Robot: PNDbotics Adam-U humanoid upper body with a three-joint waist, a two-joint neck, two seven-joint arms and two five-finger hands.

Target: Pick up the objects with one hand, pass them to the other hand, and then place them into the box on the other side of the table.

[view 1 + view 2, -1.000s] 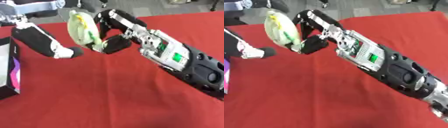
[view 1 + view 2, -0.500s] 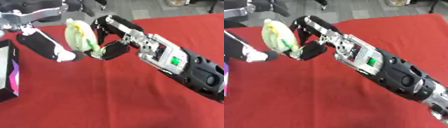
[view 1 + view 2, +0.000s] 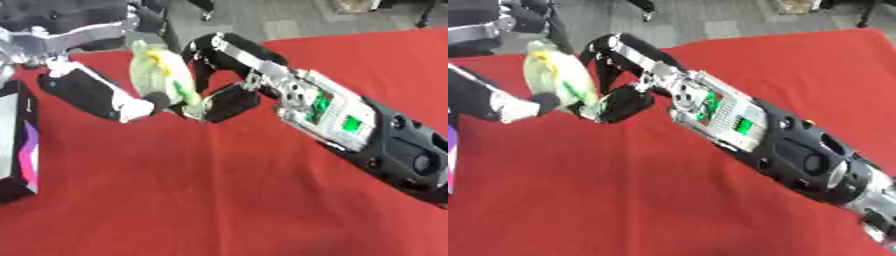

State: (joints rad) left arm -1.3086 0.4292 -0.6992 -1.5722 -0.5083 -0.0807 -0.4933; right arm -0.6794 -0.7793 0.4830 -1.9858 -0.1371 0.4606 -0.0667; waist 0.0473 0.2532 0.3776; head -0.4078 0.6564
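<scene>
A pale green see-through packet [image 3: 160,71] with yellow and green contents hangs upright over the red table's far left. My right hand [image 3: 229,75] reaches in from the lower right, its fingers curled behind the packet's right side and its thumb under the right side. My left hand [image 3: 87,91] comes from the left. Its white-tipped thumb touches the packet's lower left edge, and its dark fingers [image 3: 150,22] stand behind the packet's top. The black box [image 3: 17,145], with white above and purple on its outer side, lies at the left edge.
The red cloth [image 3: 192,200] covers the table in front of both arms. My right forearm [image 3: 780,145] crosses the right half of the table. Grey floor [image 3: 254,15] and dark chair legs lie beyond the far edge.
My right hand has held the packet almost still. The left thumb has closed in on the packet's lower edge.
</scene>
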